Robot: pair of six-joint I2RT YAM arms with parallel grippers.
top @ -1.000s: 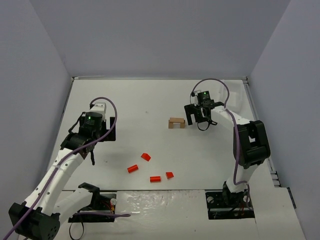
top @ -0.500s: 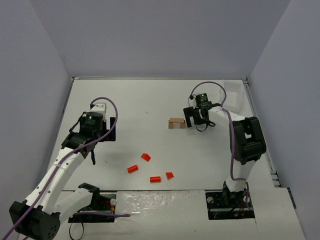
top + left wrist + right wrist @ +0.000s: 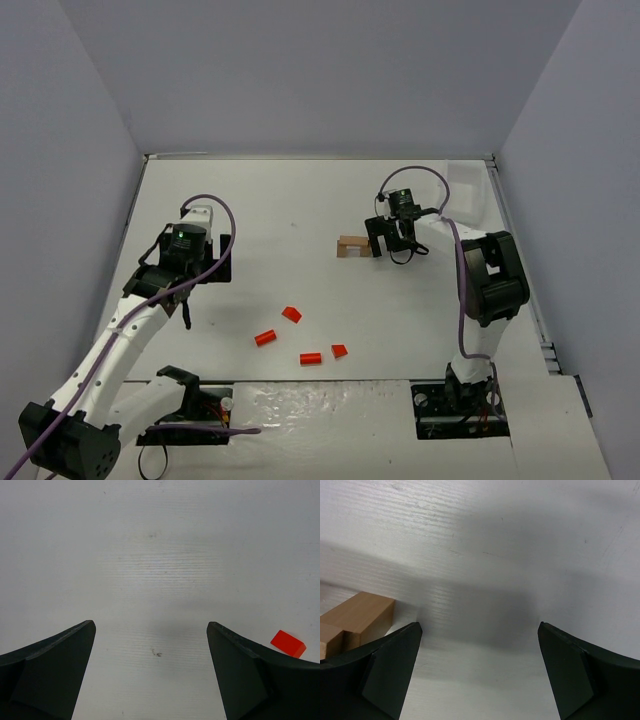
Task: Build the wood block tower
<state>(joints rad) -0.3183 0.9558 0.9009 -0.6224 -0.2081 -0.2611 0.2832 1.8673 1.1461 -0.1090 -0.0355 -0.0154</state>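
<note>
A small bridge of tan wooden blocks [image 3: 352,245] lies right of the table's middle; its end shows at the lower left of the right wrist view as tan blocks [image 3: 356,619]. My right gripper [image 3: 393,243] hangs just right of it, open, with only bare table between its fingers [image 3: 479,625]. Several red-orange pieces lie nearer the front: a wedge [image 3: 291,314], a cylinder [image 3: 265,337], another cylinder [image 3: 311,358] and a small wedge [image 3: 339,350]. My left gripper [image 3: 178,303] is open over bare table at the left [image 3: 150,625]; one red piece [image 3: 288,643] shows beside its right finger.
Grey walls close the white table [image 3: 300,200] on the left, back and right. A pale flat rectangle [image 3: 463,188] lies at the back right corner. The arm bases and their cables [image 3: 190,405] sit along the near edge.
My right gripper has moved down, closer to the table. The left arm and all the blocks have stayed where they were.
</note>
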